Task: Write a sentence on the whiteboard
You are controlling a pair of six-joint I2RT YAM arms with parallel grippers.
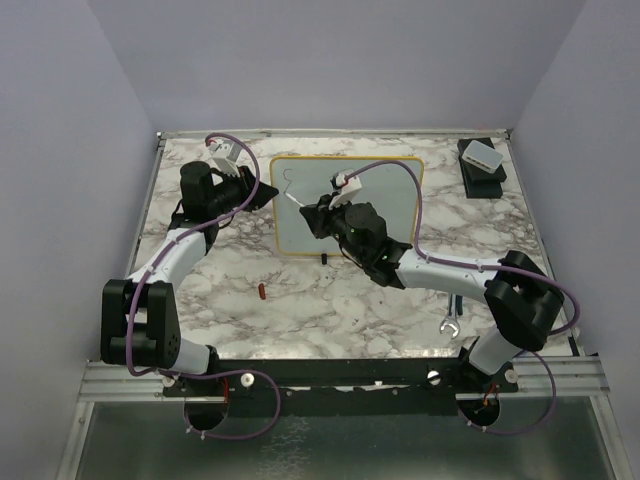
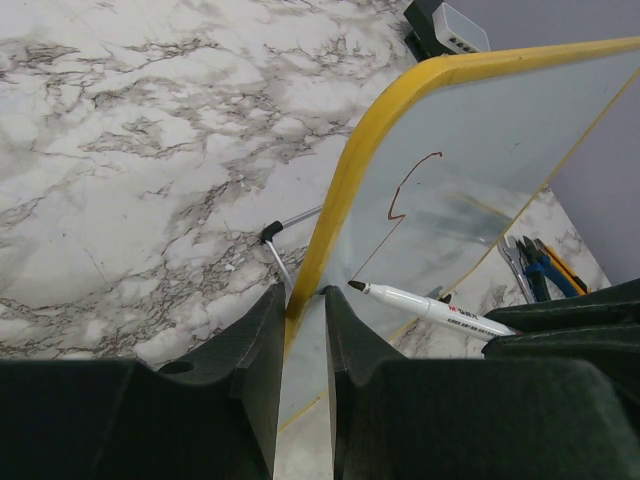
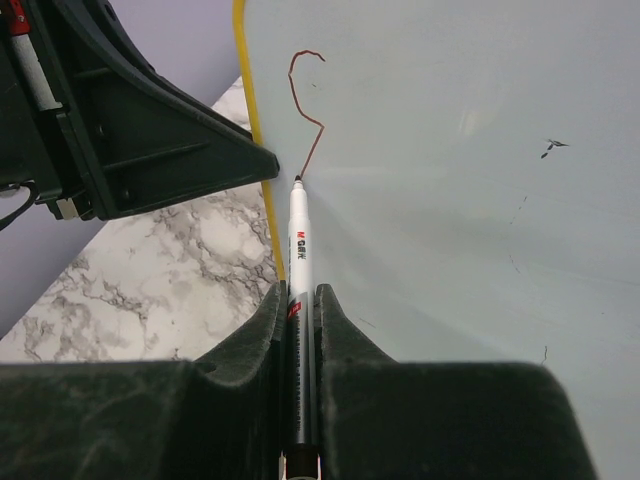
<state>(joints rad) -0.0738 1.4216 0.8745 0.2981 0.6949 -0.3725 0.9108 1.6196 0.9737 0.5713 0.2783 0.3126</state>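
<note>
Top external view shows the whiteboard (image 1: 385, 200) toward the far edge of the marble counter (image 1: 330, 300), near its middle, with both arms reaching to its left part. In the left wrist view the left jaws stand nearly together, clamped on the board's yellow-orange rim along its left edge, one finger on the face side and one behind; the board stands tilted up there, and a thin metal leg with a black foot (image 2: 270, 235) shows behind the rim. In the right wrist view the right jaws are pressed shut on a white marker (image 3: 300, 260), which runs straight out between the fingers with its dark tip touching the glossy face just beside the left rim. The tip rests at the lower end of the sentence (image 3: 293, 85), which is only one hooked reddish-brown stroke near the board's upper left corner. A small white box on a black base (image 1: 482, 160) sits at the counter's far right corner, a small red piece (image 1: 262, 291) lies left of centre, and a wrench (image 1: 450, 325) lies near the near right edge.
</note>
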